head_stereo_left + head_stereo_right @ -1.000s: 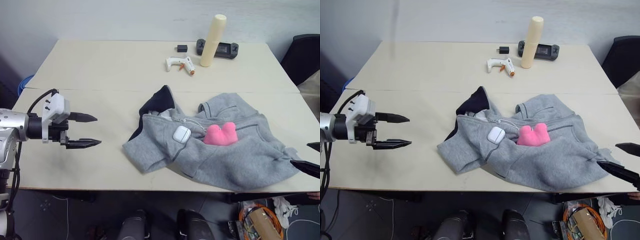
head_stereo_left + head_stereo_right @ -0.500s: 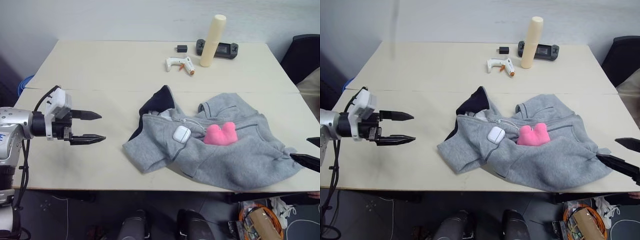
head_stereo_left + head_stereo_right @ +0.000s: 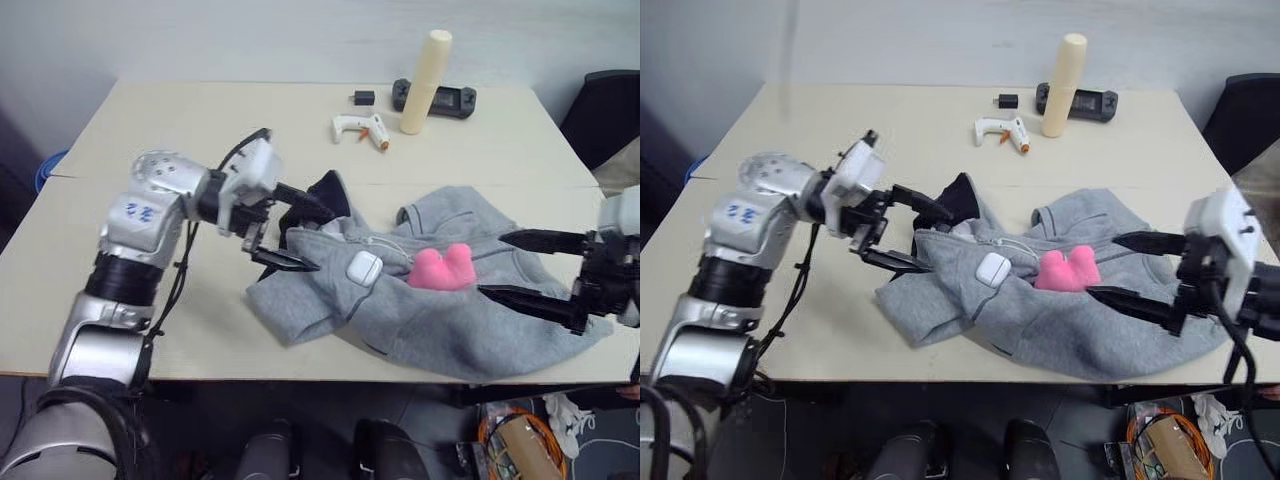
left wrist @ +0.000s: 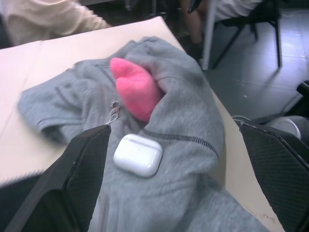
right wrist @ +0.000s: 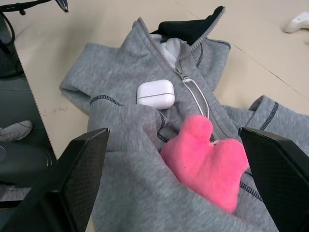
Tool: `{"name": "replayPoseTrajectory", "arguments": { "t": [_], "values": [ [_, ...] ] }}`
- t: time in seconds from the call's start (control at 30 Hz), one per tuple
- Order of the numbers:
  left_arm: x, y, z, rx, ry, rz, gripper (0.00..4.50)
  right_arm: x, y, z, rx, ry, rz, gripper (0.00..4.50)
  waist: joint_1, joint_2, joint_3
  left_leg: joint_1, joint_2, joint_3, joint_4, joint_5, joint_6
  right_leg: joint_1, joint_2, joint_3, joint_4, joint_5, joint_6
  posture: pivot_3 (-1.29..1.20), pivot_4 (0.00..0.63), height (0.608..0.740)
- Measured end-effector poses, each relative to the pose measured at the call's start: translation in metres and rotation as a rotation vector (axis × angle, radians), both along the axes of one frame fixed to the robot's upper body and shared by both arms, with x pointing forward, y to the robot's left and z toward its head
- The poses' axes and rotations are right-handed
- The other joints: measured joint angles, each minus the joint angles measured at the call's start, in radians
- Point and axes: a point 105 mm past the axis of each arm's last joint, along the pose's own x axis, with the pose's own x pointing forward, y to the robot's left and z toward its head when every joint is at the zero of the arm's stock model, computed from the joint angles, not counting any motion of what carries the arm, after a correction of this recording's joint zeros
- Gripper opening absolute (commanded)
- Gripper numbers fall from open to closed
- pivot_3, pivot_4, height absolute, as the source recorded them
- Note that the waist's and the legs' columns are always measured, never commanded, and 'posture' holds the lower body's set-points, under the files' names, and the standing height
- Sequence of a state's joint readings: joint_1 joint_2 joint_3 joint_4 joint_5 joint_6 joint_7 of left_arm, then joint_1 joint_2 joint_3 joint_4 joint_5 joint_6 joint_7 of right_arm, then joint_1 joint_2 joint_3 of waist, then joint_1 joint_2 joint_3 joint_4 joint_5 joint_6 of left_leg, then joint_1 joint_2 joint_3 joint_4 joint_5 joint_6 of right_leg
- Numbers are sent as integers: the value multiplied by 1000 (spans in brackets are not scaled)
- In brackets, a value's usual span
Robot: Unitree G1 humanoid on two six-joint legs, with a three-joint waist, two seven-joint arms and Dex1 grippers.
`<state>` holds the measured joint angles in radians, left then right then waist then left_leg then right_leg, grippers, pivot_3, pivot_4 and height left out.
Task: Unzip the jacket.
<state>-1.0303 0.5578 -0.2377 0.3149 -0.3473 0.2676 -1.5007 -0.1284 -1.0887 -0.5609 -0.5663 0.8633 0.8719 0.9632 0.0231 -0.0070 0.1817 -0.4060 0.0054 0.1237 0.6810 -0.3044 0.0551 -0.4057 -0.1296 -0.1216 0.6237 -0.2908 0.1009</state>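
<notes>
We see the jacket (image 3: 440,300) crumpled near the front edge of the tabletop (image 3: 200,130), still zipped. On the jacket lie a white earbud case (image 3: 363,268) and a pink plush toy (image 3: 441,269), side by side. Our left end effector (image 3: 296,232) hovers at the jacket's hood end, fingers spread apart and holding nothing. Our right end effector (image 3: 520,266) hangs over the jacket's opposite side, fingers likewise apart and empty.

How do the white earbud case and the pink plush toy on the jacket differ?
The earbud case is white, hard, smooth and rounded; the pink plush toy is fuzzy, soft, lobed and larger. The case lies fully exposed; the toy is partly tucked under a fold. Both rest on the grey jacket beside its zipper.
</notes>
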Motion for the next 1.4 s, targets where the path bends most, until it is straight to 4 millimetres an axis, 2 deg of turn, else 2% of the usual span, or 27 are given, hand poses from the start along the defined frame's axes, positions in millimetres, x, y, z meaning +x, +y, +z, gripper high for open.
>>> {"name": "replayPoseTrajectory", "arguments": {
  "t": [0.13, 0.2, 0.3, 0.43, 0.73, 0.83, 0.9, 0.97, 1.07, 1.4],
  "values": [
    [14, -25, -21, 112, -143, -68, 4500, 2, 25, 10, 54, -65, 63, 4477, 2, 0, 0, 0, 0, 0, 2, -1, 1, 0, -2, -1, -1, 0, 0, 0, 150, 740],
    [21, -30, -33, 152, -173, -82, 4500, 5, 31, 4, 88, -59, 54, 4477, 4, -1, 1, -1, 0, -1, 2, -1, 2, 0, -2, 0, 0, 0, 0, 0, 150, 740],
    [27, -40, -42, 136, -132, -86, 3905, 7, 35, -6, 117, -43, 21, 4500, 6, -1, 1, -4, -1, -2, 3, -1, 4, -2, -4, -1, 0, 0, 1, 0, 150, 740],
    [30, -48, -42, 117, -101, -87, 2820, 0, 39, -14, 140, -21, 2, 4500, 4, -1, 1, -5, -2, -2, 3, -2, 5, -2, -4, -5, -1, 1, 2, 0, 150, 740],
    [31, -57, -57, 146, -124, -110, 2820, -12, 46, -15, 195, 2, -11, 4500, 3, -2, 1, -5, -2, -2, 3, -2, 6, -2, -5, -7, -1, 1, 2, 0, 150, 740],
    [35, -62, -62, 122, -115, -76, 3371, -14, 47, -15, 209, 15, -6, 4500, 4, -2, 1, -5, -3, -3, 3, -2, 7, -1, -5, -7, -1, 2, 3, 0, 150, 740],
    [35, -65, -62, 112, -109, -75, 4035, -14, 45, -13, 209, 9, -15, 4500, 4, -2, 1, -5, -3, -3, 3, -2, 8, -1, -5, -7, -1, 2, 3, 0, 150, 740],
    [36, -67, -62, 110, -112, -76, 4463, -13, 45, -13, 207, 5, -22, 4500, 4, -2, 1, -5, -3, -3, 3, -2, 8, -1, -5, -7, -1, 2, 3, 0, 150, 740],
    [38, -69, -62, 117, -154, -64, 4463, -12, 44, -12, 209, 1, -35, 4500, 3, -2, 1, -5, -3, -3, 3, -2, 8, -1, -5, -7, -1, 2, 3, 0, 150, 740],
    [45, -72, -80, 159, -176, -5, 4463, -10, 44, -9, 218, -21, -49, 4500, 3, -2, 1, -5, -3, -3, 3, -2, 8, -1, -6, -7, -2, 2, 3, 0, 150, 740]
  ]
}}
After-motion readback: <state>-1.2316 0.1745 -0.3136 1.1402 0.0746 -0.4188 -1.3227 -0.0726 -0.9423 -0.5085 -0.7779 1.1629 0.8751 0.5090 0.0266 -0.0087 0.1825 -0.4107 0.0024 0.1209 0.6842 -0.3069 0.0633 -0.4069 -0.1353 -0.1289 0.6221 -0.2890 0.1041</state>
